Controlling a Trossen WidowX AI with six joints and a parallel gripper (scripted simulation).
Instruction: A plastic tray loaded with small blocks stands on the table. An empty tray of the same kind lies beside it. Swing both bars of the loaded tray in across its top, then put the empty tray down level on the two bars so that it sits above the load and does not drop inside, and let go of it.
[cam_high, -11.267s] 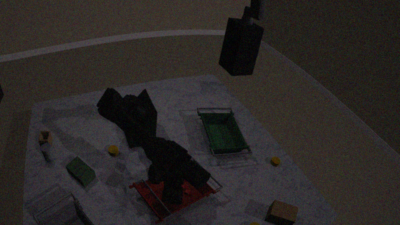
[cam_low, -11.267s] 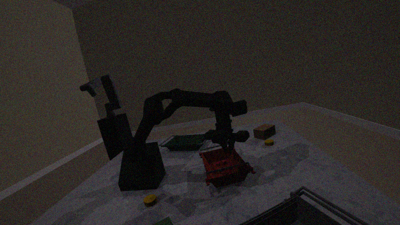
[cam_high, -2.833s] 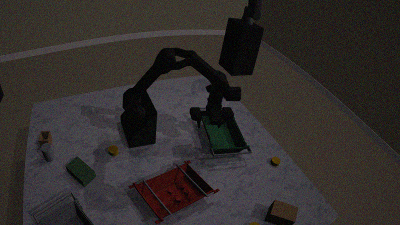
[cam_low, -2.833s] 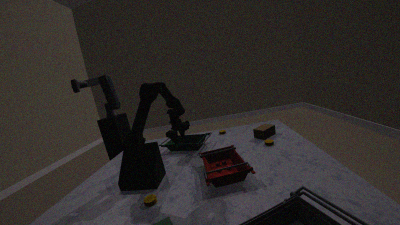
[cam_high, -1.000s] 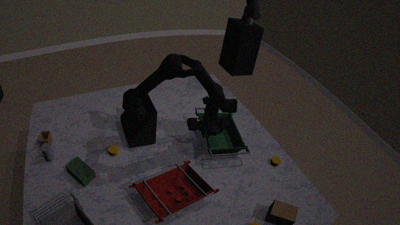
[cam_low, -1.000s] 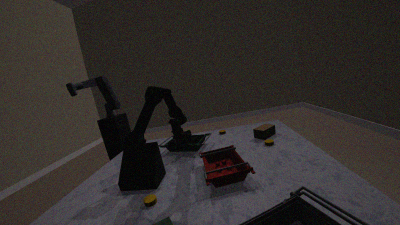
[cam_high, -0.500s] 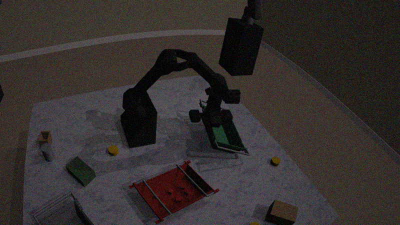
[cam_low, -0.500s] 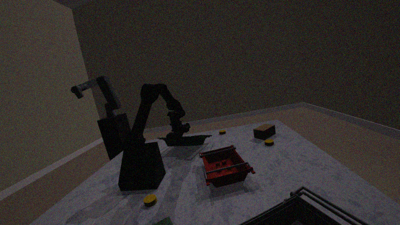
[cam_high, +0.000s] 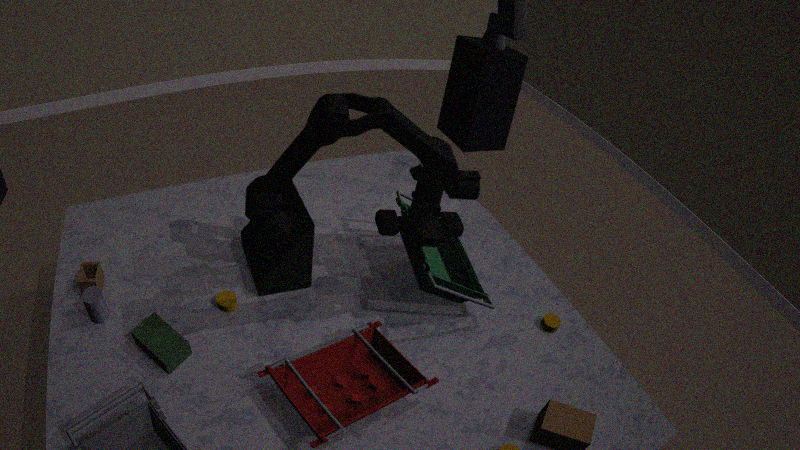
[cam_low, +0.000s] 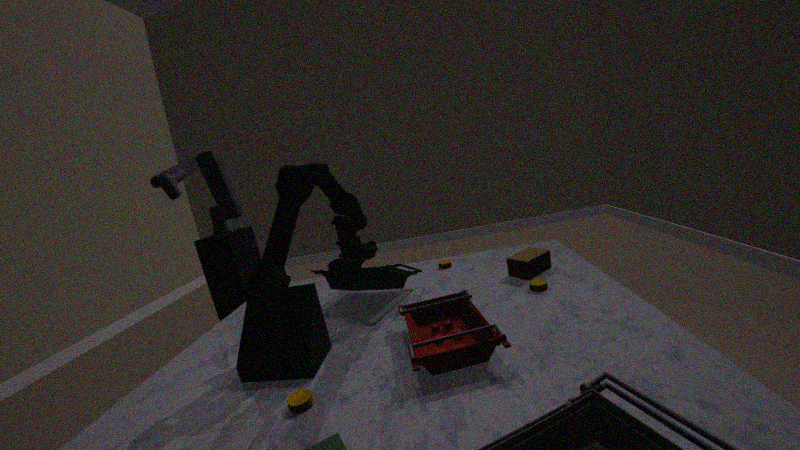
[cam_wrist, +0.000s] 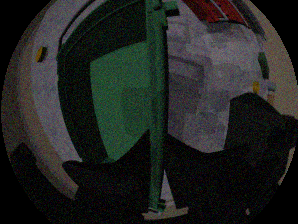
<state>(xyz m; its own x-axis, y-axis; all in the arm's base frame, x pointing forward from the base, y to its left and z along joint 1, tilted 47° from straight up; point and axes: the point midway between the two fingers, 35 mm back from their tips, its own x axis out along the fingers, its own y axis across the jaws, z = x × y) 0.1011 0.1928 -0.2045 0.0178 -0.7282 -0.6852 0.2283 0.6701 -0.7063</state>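
Only the wrist view shows the gripper (cam_high: 429, 237) (cam_low: 349, 274) (cam_wrist: 153, 132) pinching the green tray's wall (cam_wrist: 158, 90).

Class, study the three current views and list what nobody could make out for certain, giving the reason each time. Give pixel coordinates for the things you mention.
- Fingertips of the gripper (cam_high: 427, 237) (cam_low: 346, 274): top view, hidden behind its own body.
- Near end of the dark grey tray (cam_high: 146, 416) (cam_low: 559, 422): top and exterior views, cut off by the lower edge.
- Number of small blocks in the red tray (cam_high: 324, 386) (cam_low: 447, 358): top view, too dark and small.
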